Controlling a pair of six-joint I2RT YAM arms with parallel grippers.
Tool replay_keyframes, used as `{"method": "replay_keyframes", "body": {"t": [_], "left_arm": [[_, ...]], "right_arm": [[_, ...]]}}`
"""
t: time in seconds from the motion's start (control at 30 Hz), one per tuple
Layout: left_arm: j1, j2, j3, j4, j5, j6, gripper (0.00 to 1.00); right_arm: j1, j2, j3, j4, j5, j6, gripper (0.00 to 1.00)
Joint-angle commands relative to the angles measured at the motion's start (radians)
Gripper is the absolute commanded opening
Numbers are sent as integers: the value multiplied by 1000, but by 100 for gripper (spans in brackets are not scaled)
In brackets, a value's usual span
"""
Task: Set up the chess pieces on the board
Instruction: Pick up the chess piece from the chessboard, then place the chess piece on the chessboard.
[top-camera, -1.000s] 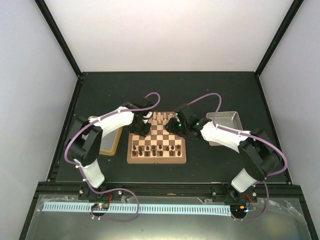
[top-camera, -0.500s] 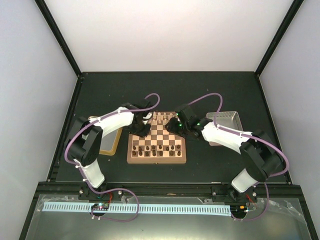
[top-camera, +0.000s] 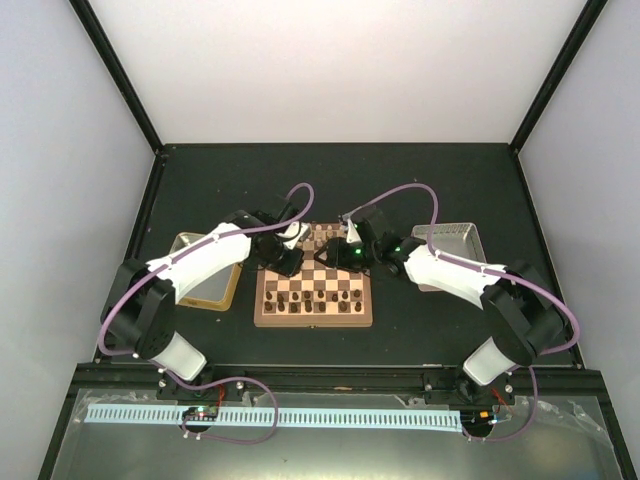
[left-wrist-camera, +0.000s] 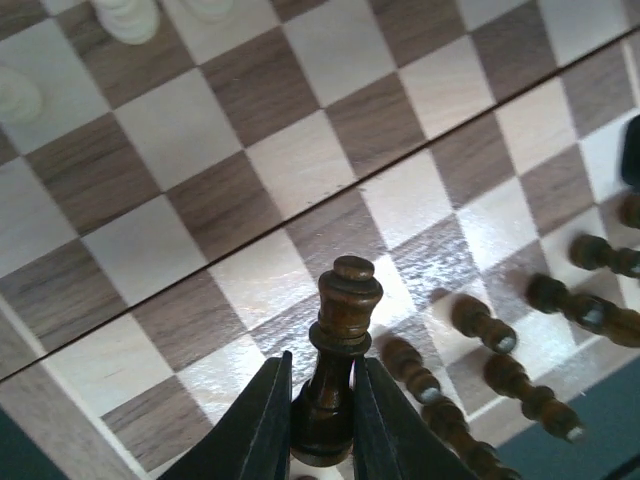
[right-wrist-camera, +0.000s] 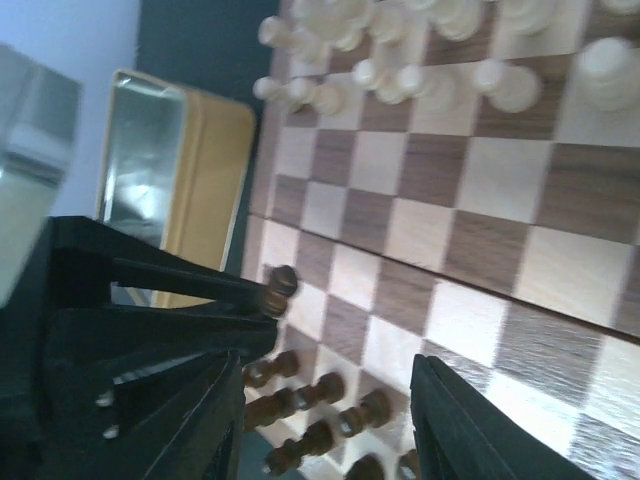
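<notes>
Left gripper (left-wrist-camera: 322, 378) pinches a turned, dark piece (left-wrist-camera: 341, 305) — glossy (wooden).

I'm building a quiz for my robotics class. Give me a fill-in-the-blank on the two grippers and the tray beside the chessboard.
1. The left gripper is shut on a ___ chess piece.
2. The right gripper stands ___, nothing between its jaws.
3. In the top view, the gold-rimmed tray lies ___ of the board.
Missing words: dark; open; left.
</notes>
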Motion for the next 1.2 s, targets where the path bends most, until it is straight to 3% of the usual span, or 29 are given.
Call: {"method": "replay_keyframes", "body": {"t": [0.0,0.4,0.67,1.03,1.13,1.17], "left_arm": [[-9,-41,-20,37,127,45,9],[-11,-84,-23,67,225,60,9],[-11,-85,-17,67,236,63,9],[-11,-97,-14,77,211,45,9],[-11,-105,-11,76,190,27,14],[-10,-108,-8,71,181,18,20]], "right_arm": [[-4,8,-1,103,-148,-36,47],[-3,97,22,157,-288,15,45],[-3,119,10,215,-310,76,36],[-4,120,-8,243,-316,112,6],[-3,90,-14,228,-270,96,1],[-3,73,-14,199,-234,82,1]]}}
